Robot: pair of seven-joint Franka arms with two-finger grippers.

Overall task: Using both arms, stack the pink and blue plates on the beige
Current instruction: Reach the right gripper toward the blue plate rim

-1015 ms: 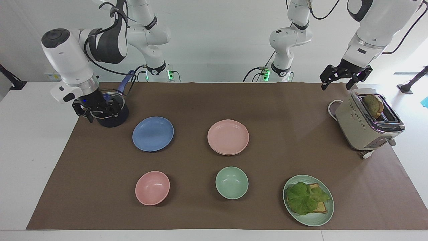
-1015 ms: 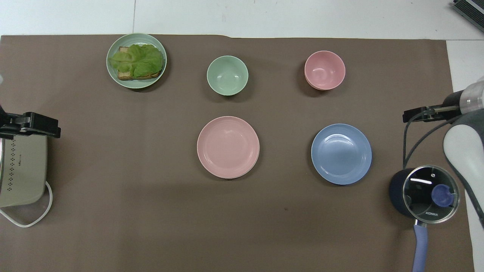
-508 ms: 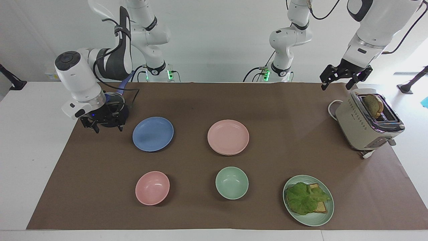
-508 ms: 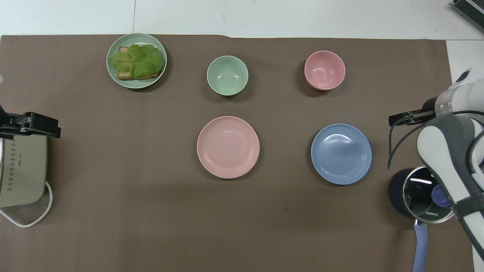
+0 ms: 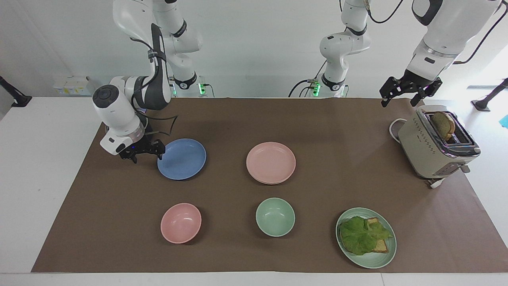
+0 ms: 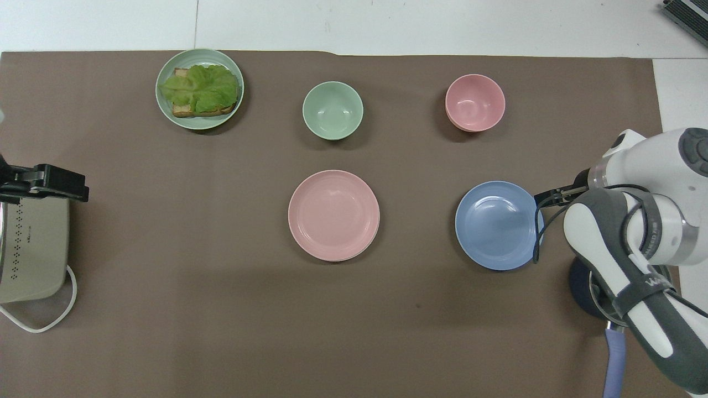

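right gripper beside blue plate

Room's bright, even overhead light, no dim spots. Shadows soft and short: thin dark crescent under the blue plate, pink plate and both bowls. Broad faint shadow band across the mat on the robots' end. White table and back wall nr blown out, esp. toward the left arm's end. Small glare spots on the pink bowl and green bowl. Focus sharp both views, no motion blur. Edges look straight, no obvious distortion.
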